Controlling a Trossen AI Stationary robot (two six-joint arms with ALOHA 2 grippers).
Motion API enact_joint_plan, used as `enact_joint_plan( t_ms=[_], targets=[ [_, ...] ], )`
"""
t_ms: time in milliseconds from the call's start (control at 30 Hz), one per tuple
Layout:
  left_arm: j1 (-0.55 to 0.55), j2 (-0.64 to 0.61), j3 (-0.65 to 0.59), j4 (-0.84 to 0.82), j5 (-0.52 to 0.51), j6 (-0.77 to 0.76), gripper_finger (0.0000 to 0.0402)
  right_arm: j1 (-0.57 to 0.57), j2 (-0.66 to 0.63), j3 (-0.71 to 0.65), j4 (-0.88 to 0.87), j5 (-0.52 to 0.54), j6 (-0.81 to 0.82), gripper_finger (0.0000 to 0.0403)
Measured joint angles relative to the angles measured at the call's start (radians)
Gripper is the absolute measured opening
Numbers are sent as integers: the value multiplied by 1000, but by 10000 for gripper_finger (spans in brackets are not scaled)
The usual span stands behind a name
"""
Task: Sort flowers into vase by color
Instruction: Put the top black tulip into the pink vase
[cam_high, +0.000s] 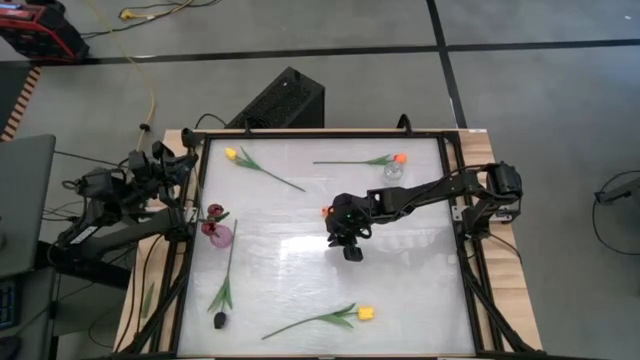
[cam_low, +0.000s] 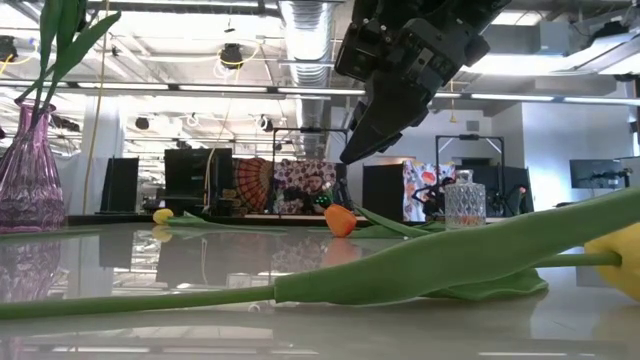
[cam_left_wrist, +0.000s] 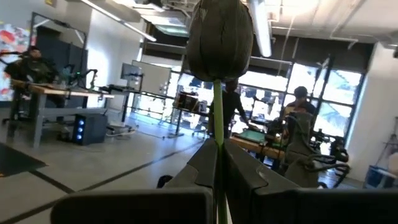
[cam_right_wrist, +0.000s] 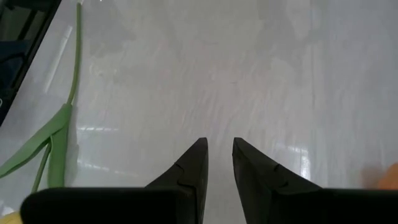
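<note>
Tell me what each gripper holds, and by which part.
Left gripper is shut on a dark tulip, gripping its stem just below the head. Right gripper holds nothing.

The white bench (cam_high: 400, 290) carries 5 loose flowers: a yellow tulip (cam_high: 231, 154) at the far left, an orange tulip (cam_high: 399, 158) far right beside a clear vase (cam_high: 393, 172), another orange tulip near the middle, a dark tulip (cam_high: 219, 320) and another yellow tulip (cam_high: 366, 313) near. A purple vase (cam_high: 217, 235) stands at the left edge.
</note>
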Motion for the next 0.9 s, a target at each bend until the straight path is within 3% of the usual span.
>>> enact_joint_plan(
  t_ms=[300, 900],
  targets=[
    [0, -30, -135, 143, 14, 20, 0, 0, 0, 0, -6, 0, 0, 100],
    [0, -28, -103, 109, 102, 51, 0, -2, 0, 0, -38, 0, -8, 100]
  ],
)
